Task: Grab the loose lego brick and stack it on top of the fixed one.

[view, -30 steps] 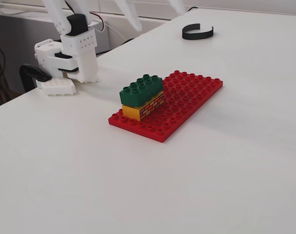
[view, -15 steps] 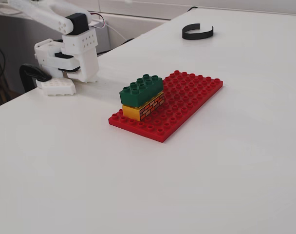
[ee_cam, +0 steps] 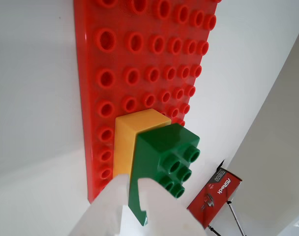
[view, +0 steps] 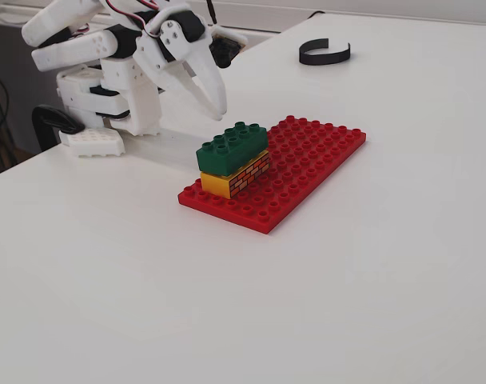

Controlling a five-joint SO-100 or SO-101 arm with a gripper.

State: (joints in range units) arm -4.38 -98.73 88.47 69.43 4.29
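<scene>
Green brick (view: 232,146) sits on yellow brick (view: 236,175) | red baseplate (view: 307,164) beneath | gripper (view: 214,102) parted, empty, just left-far of it

white table (view: 371,264): red baseplate (view: 307,164) flat mid-table, black curved strip (view: 324,53) far side, arm base (view: 107,112) at left edge.

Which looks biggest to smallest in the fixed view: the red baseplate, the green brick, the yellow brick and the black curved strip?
1. red baseplate, clearly largest.
2. green brick and yellow brick: about the same footprint; the yellow is partly covered by the green, so no ranking.
3. black curved strip: looks smallest, but it lies farther from the camera.
</scene>
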